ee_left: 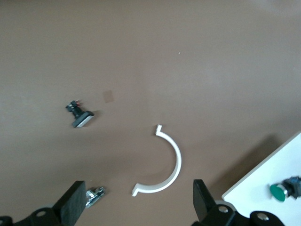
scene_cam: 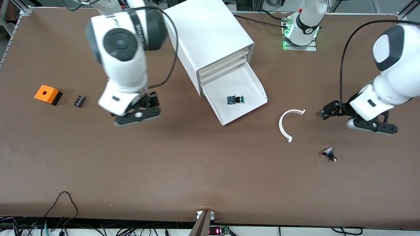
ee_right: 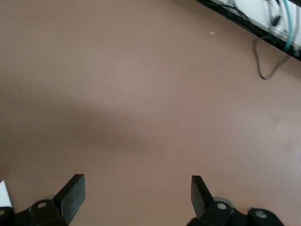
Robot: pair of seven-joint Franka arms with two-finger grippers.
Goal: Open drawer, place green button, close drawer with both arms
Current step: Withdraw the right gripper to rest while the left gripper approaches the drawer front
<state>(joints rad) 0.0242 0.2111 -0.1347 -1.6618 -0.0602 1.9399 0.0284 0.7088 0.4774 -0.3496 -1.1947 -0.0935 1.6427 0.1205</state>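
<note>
Two pincers, both mine, stand open and empty. My left pincer [scene_cam: 372, 126] hangs over the brown desk [scene_cam: 197, 170] beside a white plastic half-ring [scene_cam: 286, 124]. My right pincer [scene_cam: 137, 113] hangs over bare desk toward the right arm's end. The wide shallow white plastic drawer [scene_cam: 252, 83] stands pulled out; the small green-capped, dark-bodied push button [scene_cam: 235, 99] lies inside it.

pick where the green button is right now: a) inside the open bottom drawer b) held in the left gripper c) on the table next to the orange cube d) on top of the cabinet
a: the button lies on the floor of the pulled-out lowest drawer, with no gripper touching it.
</note>
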